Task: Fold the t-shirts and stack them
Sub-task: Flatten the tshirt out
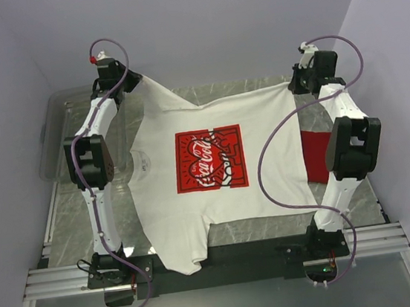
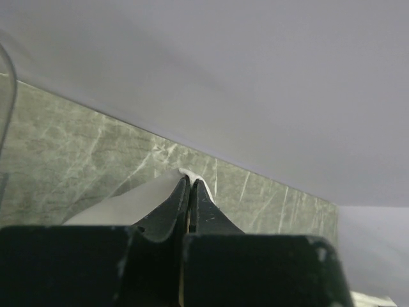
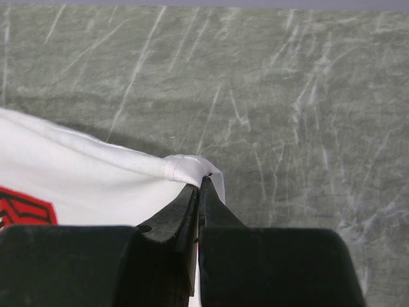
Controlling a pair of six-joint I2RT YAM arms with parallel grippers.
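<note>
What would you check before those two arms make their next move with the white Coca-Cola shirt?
1. Left jaws shut on the white shirt at its far sleeve: ok.
2. Right jaws shut on its far hem corner: ok.
3. Print facing up, chest lying flat: ok.
4. Near sleeve resting on the table: not ok, it hangs over the front rail.
5. Red shirt free of the white hem: cannot tell; they meet under the right arm.
</note>
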